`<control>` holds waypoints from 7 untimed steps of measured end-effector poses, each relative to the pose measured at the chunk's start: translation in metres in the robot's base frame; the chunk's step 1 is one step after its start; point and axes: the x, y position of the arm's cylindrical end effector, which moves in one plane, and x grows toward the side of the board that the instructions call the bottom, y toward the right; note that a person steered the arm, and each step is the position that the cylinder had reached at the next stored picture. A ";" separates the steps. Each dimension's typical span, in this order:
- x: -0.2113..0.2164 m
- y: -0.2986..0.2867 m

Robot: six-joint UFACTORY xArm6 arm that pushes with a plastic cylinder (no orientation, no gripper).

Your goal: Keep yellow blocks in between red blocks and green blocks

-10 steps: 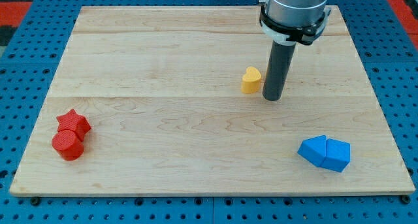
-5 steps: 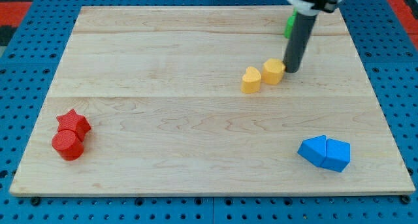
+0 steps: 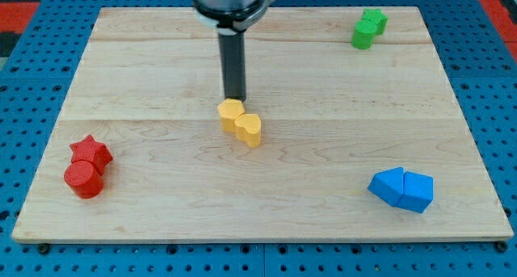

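Note:
My tip (image 3: 234, 97) rests just above a yellow hexagonal block (image 3: 230, 113), at or nearly touching its top edge. A yellow heart-shaped block (image 3: 250, 129) lies against that block's lower right. Both sit near the board's middle. A red star block (image 3: 90, 152) and a red cylinder (image 3: 83, 179) touch each other at the view's lower left. Two green blocks (image 3: 368, 27) sit together at the view's top right; the upper one looks like a star.
Two blue blocks (image 3: 402, 188) lie side by side at the view's lower right. The wooden board (image 3: 161, 67) lies on a blue perforated base.
The rod has moved from the view's right toward the left. Both yellow blocks have shifted left and down to the board's middle. The green blocks now show fully.

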 end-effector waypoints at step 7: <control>0.099 -0.026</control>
